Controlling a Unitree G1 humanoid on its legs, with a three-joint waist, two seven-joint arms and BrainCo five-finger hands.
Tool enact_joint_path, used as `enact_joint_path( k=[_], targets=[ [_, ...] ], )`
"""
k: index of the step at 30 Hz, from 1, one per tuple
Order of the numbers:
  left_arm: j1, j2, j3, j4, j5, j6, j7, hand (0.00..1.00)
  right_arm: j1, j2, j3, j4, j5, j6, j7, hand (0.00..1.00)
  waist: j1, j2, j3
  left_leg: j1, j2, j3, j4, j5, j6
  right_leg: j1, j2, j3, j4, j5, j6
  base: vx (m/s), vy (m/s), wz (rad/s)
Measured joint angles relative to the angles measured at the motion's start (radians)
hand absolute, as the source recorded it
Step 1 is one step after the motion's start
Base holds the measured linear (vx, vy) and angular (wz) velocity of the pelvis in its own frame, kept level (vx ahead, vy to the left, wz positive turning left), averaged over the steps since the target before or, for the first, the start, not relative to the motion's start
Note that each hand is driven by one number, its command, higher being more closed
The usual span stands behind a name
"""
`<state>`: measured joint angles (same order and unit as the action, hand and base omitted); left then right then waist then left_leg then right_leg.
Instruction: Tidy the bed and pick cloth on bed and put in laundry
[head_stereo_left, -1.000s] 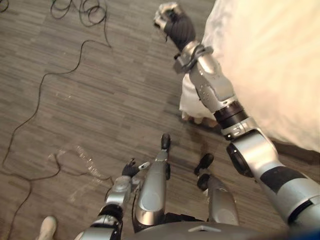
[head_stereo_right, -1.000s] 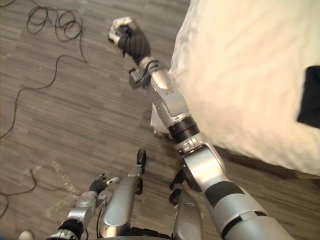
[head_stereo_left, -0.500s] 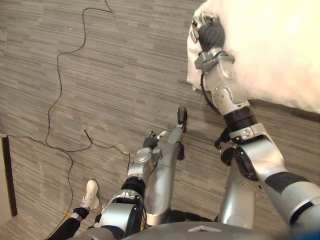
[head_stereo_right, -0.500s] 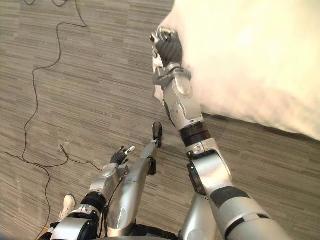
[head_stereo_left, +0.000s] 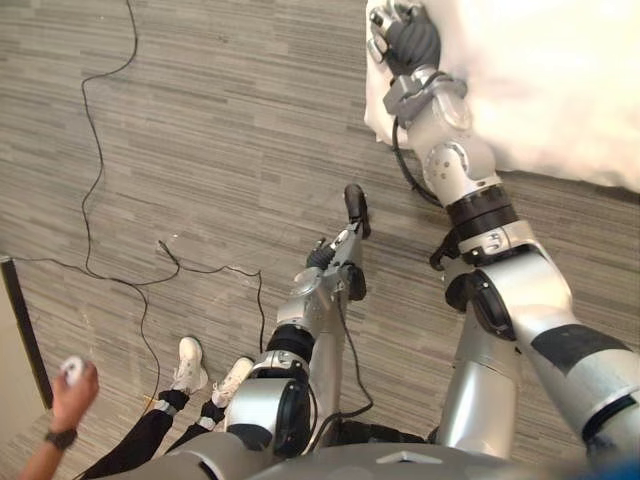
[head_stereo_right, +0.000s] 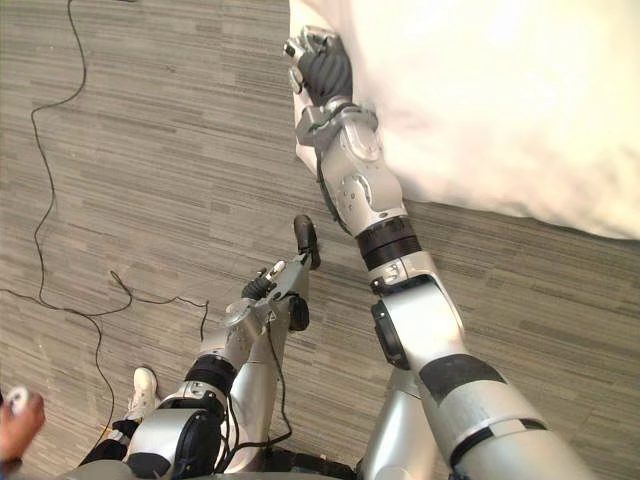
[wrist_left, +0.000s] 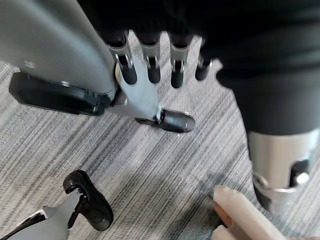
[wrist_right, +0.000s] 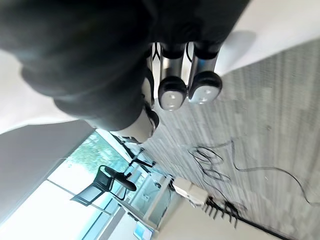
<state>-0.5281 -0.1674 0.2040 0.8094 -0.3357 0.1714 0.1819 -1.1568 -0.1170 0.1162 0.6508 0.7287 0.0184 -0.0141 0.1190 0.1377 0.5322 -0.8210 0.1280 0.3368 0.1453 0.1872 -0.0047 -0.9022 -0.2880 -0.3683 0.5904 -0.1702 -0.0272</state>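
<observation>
Where bedding (head_stereo_left: 540, 80) overhangs, right hand (head_stereo_left: 410, 42) seemingly touches it.

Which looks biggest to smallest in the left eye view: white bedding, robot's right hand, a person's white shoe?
1. white bedding
2. right hand
3. white shoe, though it seems farther from the camera.

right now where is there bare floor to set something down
Widest bare floor lies left of the duvet corner, ahead of the open left hand. Crowded: the curled right hand at the duvet corner, and a person's shoes and the person's hand close on the robot's left.
</observation>
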Motion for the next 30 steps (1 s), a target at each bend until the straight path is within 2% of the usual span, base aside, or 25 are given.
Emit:
enact_joint_path(
  k=[4, 5, 9, 11, 12, 13, 14, 15, 18, 23, 26, 28, 30],
  targets=[
    [-0.013, 0.018, 0.003, -0.002, -0.011, 0.017, 0.030, 0.00, 0.082, 0.058, -0.036, -0.001, 0.013, 0.010, 0.093, 1.00, -0.030, -0.010, 0.005, 0.002, 0.012, 0.043, 0.047, -0.036, 0.019, 0.011, 0.011, 0.033, -0.042, 0.038, 0.012, 0.03, 0.095, -0.37],
    [-0.015, 0.023, 0.006, -0.002, -0.030, 0.024, 0.046, 0.00, 0.141, 0.077, -0.044, 0.001, 0.013, 0.010, 0.129, 1.00, -0.056, -0.015, 0.006, 0.006, 0.022, 0.054, 0.076, -0.059, 0.028, 0.034, 0.024, 0.044, -0.069, 0.057, 0.023, 0.04, 0.104, -0.33],
    [-0.009, 0.040, 0.043, -0.001, -0.046, 0.050, 0.065, 0.00, 0.278, 0.121, -0.094, 0.023, 0.017, 0.005, 0.188, 1.00, -0.076, -0.060, 0.011, 0.079, 0.032, 0.102, 0.104, -0.103, 0.038, 0.109, 0.042, 0.089, -0.128, 0.089, 0.039, 0.03, 0.090, -0.43],
    [0.002, 0.046, 0.044, -0.002, -0.046, 0.062, 0.065, 0.00, 0.363, 0.125, -0.151, 0.058, 0.060, -0.009, 0.197, 1.00, -0.085, -0.069, 0.009, 0.125, 0.033, 0.125, 0.111, -0.124, 0.044, 0.152, 0.047, 0.111, -0.158, 0.104, 0.051, 0.01, 0.094, -0.43],
    [0.013, 0.055, 0.047, -0.002, -0.046, 0.064, 0.065, 0.00, 0.420, 0.118, -0.211, 0.076, 0.101, -0.034, 0.197, 1.00, -0.106, -0.073, 0.009, 0.146, 0.033, 0.136, 0.119, -0.139, 0.045, 0.179, 0.049, 0.120, -0.176, 0.111, 0.057, 0.01, 0.096, -0.40],
    [0.018, 0.056, 0.052, -0.003, -0.046, 0.066, 0.065, 0.00, 0.445, 0.110, -0.243, 0.078, 0.124, -0.047, 0.197, 1.00, -0.113, -0.082, 0.009, 0.157, 0.033, 0.147, 0.121, -0.145, 0.046, 0.184, 0.050, 0.133, -0.181, 0.115, 0.060, -0.01, 0.081, -0.44],
    [0.028, 0.067, 0.062, -0.003, -0.045, 0.067, 0.065, 0.00, 0.486, 0.093, -0.278, 0.079, 0.157, -0.064, 0.198, 1.00, -0.120, -0.099, 0.010, 0.176, 0.033, 0.167, 0.123, -0.155, 0.047, 0.192, 0.052, 0.151, -0.191, 0.122, 0.063, 0.01, 0.060, -0.62],
    [0.045, 0.084, 0.081, -0.003, -0.045, 0.069, 0.067, 0.00, 0.549, 0.056, -0.322, 0.079, 0.196, -0.091, 0.205, 1.00, -0.141, -0.119, 0.012, 0.212, 0.036, 0.196, 0.127, -0.172, 0.048, 0.216, 0.059, 0.170, -0.207, 0.135, 0.067, 0.01, 0.051, -0.65],
    [0.083, 0.100, 0.073, -0.004, -0.043, 0.084, 0.066, 0.00, 0.659, -0.016, -0.388, 0.042, 0.212, -0.115, 0.208, 1.00, -0.170, -0.128, 0.010, 0.305, 0.045, 0.231, 0.141, -0.199, 0.044, 0.293, 0.067, 0.205, -0.222, 0.139, 0.071, 0.03, 0.020, -0.52],
    [0.129, 0.123, 0.029, -0.043, -0.005, 0.110, 0.052, 0.00, 0.803, -0.009, -0.419, -0.031, 0.212, -0.112, 0.229, 1.00, -0.178, -0.137, 0.000, 0.464, 0.056, 0.260, 0.100, -0.213, 0.019, 0.427, 0.093, 0.217, -0.252, 0.128, 0.067, 0.02, -0.066, -0.34],
    [0.169, 0.146, 0.008, -0.046, 0.044, 0.127, 0.011, 0.00, 0.898, -0.006, -0.460, -0.045, 0.213, -0.112, 0.230, 1.00, -0.177, -0.147, -0.020, 0.560, 0.049, 0.272, 0.051, -0.206, 0.004, 0.507, 0.100, 0.216, -0.272, 0.107, 0.077, 0.04, -0.037, -0.13],
    [0.204, 0.165, 0.000, -0.046, 0.056, 0.130, -0.015, 0.00, 0.950, -0.006, -0.526, -0.050, 0.250, -0.119, 0.229, 1.00, -0.175, -0.148, -0.051, 0.618, 0.045, 0.289, 0.011, -0.201, -0.005, 0.558, 0.111, 0.222, -0.307, 0.109, 0.081, 0.11, -0.006, -0.23],
    [0.256, 0.191, 0.001, -0.042, 0.095, 0.132, -0.060, 0.00, 1.019, -0.008, -0.619, -0.108, 0.380, -0.168, 0.239, 1.00, -0.175, -0.147, -0.088, 0.705, 0.040, 0.312, -0.033, -0.194, -0.024, 0.636, 0.125, 0.232, -0.351, 0.115, 0.084, 0.17, 0.015, -0.30]
  ],
)
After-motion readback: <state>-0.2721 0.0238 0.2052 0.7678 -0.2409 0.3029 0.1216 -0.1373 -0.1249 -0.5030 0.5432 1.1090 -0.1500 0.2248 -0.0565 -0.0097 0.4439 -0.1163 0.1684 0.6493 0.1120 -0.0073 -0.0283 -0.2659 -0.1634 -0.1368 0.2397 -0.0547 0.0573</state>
